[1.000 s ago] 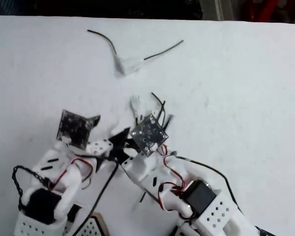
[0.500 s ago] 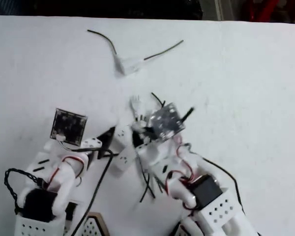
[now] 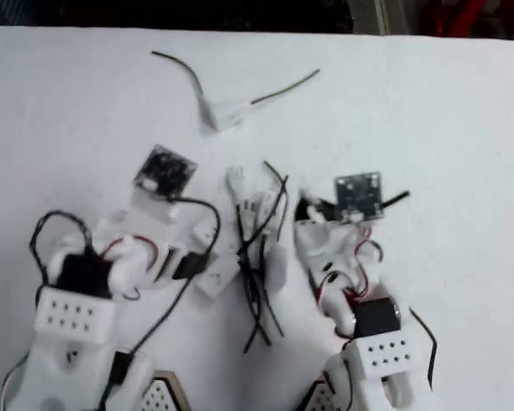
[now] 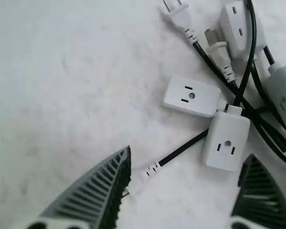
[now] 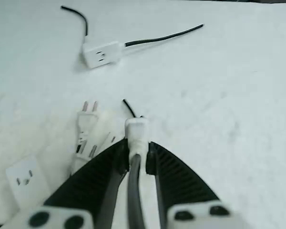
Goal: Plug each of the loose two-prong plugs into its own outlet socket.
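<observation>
My right gripper (image 5: pixel 136 149) is clamped on a white cord end (image 5: pixel 136 130), while my left gripper (image 4: pixel 189 153) hangs spread wide above the tangle.

Below my open left fingers lie a flat socket (image 4: pixel 189 95) and, just beside it, a second socket (image 4: pixel 225 140), with black cords crossing them. A loose plug (image 4: pixel 177 10) lies beyond them. Near my right grip another two-prong plug (image 5: pixel 87 118) rests flat on the white table (image 5: pixel 238 95). A lone socket (image 5: pixel 101 53) lies well apart, farther out.
</observation>
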Tool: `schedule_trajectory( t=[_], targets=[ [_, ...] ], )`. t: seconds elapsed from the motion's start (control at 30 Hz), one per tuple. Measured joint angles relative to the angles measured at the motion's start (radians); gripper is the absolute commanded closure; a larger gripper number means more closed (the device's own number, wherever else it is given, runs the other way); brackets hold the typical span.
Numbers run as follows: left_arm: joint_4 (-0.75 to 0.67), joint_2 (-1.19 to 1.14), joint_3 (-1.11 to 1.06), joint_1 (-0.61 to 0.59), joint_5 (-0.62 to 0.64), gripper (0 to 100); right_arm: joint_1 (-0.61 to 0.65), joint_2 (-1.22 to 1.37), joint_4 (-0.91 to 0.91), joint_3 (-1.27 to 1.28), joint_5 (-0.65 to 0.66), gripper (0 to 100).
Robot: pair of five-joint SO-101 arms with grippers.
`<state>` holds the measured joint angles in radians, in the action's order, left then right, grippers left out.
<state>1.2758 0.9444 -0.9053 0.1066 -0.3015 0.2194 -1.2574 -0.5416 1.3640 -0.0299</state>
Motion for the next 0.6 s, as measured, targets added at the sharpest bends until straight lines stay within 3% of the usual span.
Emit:
schedule_trajectory(
  t=[0.2, 0.6],
  targets=[
    [-0.046, -0.166, 0.049, 0.101, 0.02, 65, -0.11, 0.0, 0.031, 0.002, 0.0, 98.1],
    [-0.1, -0.582, 0.298, 0.394, 0.238, 65, -0.308, 0.0, 0.107, 0.002, -0.054, 98.1]
  ],
)
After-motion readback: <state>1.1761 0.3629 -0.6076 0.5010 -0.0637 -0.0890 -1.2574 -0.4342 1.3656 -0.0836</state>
